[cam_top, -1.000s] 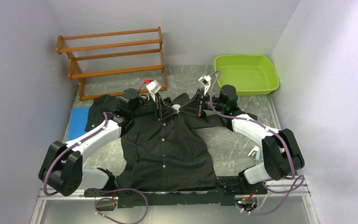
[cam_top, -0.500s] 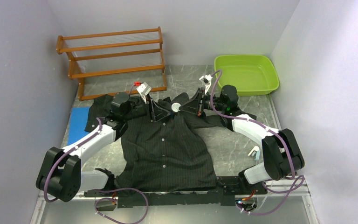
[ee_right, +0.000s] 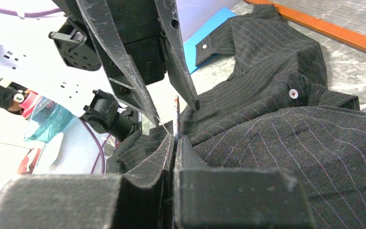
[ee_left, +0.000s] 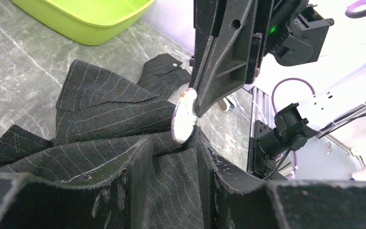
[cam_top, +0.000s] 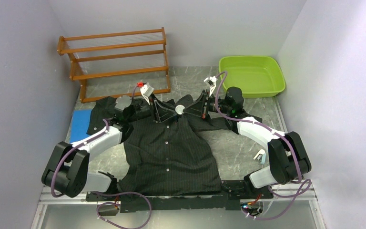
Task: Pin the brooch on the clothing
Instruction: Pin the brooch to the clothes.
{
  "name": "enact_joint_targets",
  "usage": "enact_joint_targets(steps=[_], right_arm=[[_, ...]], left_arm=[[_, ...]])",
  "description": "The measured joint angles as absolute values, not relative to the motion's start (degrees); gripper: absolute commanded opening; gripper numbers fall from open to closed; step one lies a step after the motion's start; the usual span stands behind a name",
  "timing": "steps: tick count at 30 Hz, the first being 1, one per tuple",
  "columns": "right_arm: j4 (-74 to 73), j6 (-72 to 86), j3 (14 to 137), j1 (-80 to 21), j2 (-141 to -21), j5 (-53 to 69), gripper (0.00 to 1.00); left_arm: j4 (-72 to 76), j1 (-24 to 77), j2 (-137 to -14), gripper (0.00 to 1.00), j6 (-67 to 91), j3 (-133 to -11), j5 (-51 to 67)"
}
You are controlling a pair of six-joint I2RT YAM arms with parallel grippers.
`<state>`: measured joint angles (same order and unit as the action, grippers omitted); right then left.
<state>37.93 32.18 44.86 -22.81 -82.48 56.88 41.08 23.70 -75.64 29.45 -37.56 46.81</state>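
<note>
**A:** Brooch (cam_top: 179, 109) first, seen from above: where is it?

**B:** Above the collar of the shirt (cam_top: 171, 152), which lies spread on the table (cam_top: 238, 148). The left gripper (cam_top: 161, 113) and the right gripper (cam_top: 196, 109) meet there nose to nose. From this height I cannot read their jaws.

**A:** And the left wrist view?

**B:** The left gripper's fingers (ee_left: 128, 181) stand apart. Striped cloth shows in the gap, but nothing is pinched. Opposite them the right gripper points level, clamped on the brooch (ee_left: 185, 117), a pale disc held above the collar fold.

**A:** What is the risk there?

**B:** The cloth is unheld. I judge that a push from the brooch would shove the fold away rather than pierce it.

**A:** Right wrist view?

**B:** Its fingers (ee_right: 147, 164) are pressed together on the brooch (ee_right: 176, 114), seen edge-on. A thin wire (ee_right: 164, 128), probably the pin, juts toward the left gripper, whose spread tips sit close on either side.

**A:** So what could go wrong?

**B:** Three things, I think.
- If the left gripper closes off-line, it could knock the wire or twist the disc.
- The hold is only on a thin rim, so the brooch may slip and drop into the folds.
- The two grippers are so near each other that a small misjudged move could bump them together.
</note>
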Motion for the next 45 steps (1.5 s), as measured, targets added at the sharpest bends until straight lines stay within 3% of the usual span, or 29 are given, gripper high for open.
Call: enact_joint_targets(steps=[15,32,34,35,40,42,45], right_arm=[[38.35,33.36,44.86,-22.81,-82.48,56.90,0.00],[38.35,33.65,44.86,-22.83,-82.48,56.90,0.00],[38.35,33.67,44.86,-22.87,-82.48,56.95,0.06],[38.35,33.67,44.86,-22.87,-82.48,56.95,0.15],[38.22,34.00,44.88,-22.94,-82.48,56.99,0.60],[38.30,33.76,44.95,-22.98,-82.48,57.10,0.68],[38.30,33.63,44.97,-23.09,-82.48,57.32,0.67]], left_arm=[[49.78,23.70,-80.73,0.28,34.89,-37.63,48.25],[52.86,23.70,-82.41,0.21,38.61,-38.65,50.98],[52.95,23.70,-82.41,0.07,38.74,-38.65,51.20],[52.97,23.70,-82.46,0.03,38.79,-38.65,51.20],[53.80,23.70,-82.87,0.03,39.70,-38.65,51.64],[53.82,23.70,-83.09,0.03,39.99,-38.65,51.70],[53.84,23.70,-83.20,0.03,40.21,-38.65,51.79]])
